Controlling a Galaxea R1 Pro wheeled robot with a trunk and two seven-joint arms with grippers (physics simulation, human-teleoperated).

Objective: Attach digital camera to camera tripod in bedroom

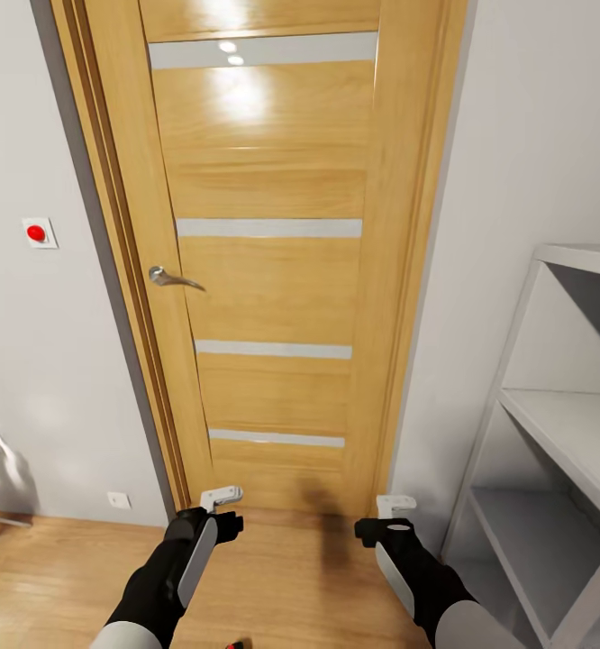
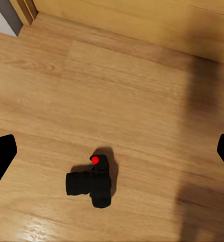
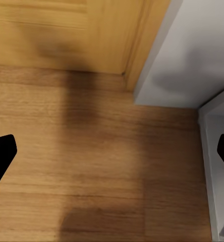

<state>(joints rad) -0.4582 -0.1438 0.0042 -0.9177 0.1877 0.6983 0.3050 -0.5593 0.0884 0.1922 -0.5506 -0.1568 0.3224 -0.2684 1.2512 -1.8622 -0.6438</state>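
With both sets of jaws spread wide and holding nothing, you have the left gripper hanging over the digital camera, which lies on the wood floor between its fingertips and well below them. Right gripper looks down on bare boards beside a white shelving unit.

Risk: the camera sits low and close to your base, so a descent that comes down off-centre could knock the body and send it sliding on the glossy boards rather than seat it between the fingers. Lens barrel points sideways; closing across it could roll the body.

Head view: both arms are held forward over the floor, left gripper, right gripper, facing a closed wooden door with a lever handle. Pale walls; red button plate beside the frame. Tripod location: cannot tell.
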